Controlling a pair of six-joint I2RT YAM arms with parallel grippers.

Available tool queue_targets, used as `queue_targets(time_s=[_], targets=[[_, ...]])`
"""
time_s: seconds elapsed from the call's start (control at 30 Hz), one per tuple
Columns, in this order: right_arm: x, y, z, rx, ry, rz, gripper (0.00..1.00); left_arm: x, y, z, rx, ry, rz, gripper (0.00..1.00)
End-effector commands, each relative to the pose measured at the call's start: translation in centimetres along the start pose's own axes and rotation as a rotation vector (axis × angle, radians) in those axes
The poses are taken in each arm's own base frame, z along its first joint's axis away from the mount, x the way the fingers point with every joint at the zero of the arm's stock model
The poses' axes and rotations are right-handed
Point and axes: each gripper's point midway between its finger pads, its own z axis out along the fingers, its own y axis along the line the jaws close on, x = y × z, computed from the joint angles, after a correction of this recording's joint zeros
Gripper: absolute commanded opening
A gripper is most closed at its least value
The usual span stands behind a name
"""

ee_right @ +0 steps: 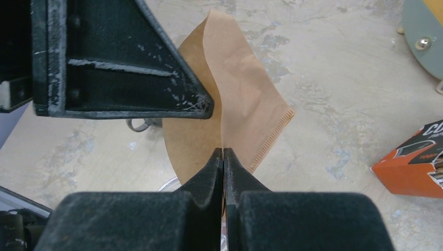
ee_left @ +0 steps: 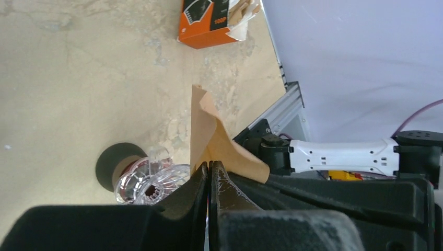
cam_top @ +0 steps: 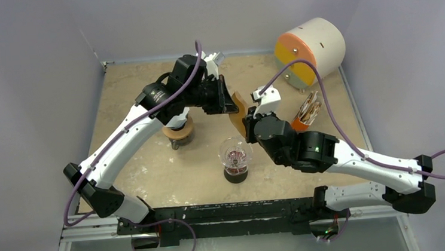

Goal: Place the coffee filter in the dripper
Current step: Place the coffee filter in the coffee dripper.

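Note:
A brown paper coffee filter (cam_top: 240, 109) hangs in the air above the table's middle, held from both sides. My left gripper (cam_top: 230, 104) is shut on its upper edge; in the left wrist view the filter (ee_left: 209, 125) rises from the closed left gripper (ee_left: 209, 164). My right gripper (cam_top: 248, 122) is shut on its lower edge; in the right wrist view the filter (ee_right: 235, 94) fans out beyond the closed right gripper (ee_right: 223, 151). No deep-blue dripper shows in any view. A clear ribbed glass cup (cam_top: 235, 154) on a dark base stands just below the filter.
A tan wooden ring (cam_top: 179, 130) on a small stand sits under my left arm. An orange filter box (cam_top: 306, 112) lies at the right. A big white-and-orange cylinder (cam_top: 310, 49) lies at the back right. Grey walls enclose the table.

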Motion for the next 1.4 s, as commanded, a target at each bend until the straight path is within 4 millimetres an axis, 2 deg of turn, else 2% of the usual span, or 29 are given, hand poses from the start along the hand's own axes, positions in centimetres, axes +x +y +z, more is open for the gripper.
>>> queue_targets(time_s=[0.0,0.3,0.57,0.77,0.97,1.13,1.37], targets=[[-1.8,1.4,0.0,-0.008,-0.049,0.047,0.0,-0.7,0.0,-0.8,-0.038,-0.032,0.047,0.0],[-1.7,3.4,-0.9,-0.04,-0.039,0.1,0.0,0.9,0.8,-1.5,-0.094,0.019,0.055,0.0],[-0.9,4.1,-2.4,-0.101,-0.003,0.267,0.0,3.2,0.1,-3.4,-0.104,0.105,0.07,0.0],[0.7,4.5,-3.0,-0.139,0.062,0.377,0.0,5.1,-0.4,-4.2,-0.099,0.197,0.07,0.0],[2.8,5.4,-3.1,-0.155,0.14,0.49,0.0,5.1,0.3,-4.5,-0.156,0.214,0.094,0.0],[4.5,6.0,-2.8,-0.147,0.19,0.587,0.0,5.8,0.6,-3.9,-0.167,0.234,0.101,0.0],[5.6,5.7,-2.8,-0.114,0.222,0.65,0.0,7.4,1.4,-3.3,-0.198,0.283,0.124,0.0]])
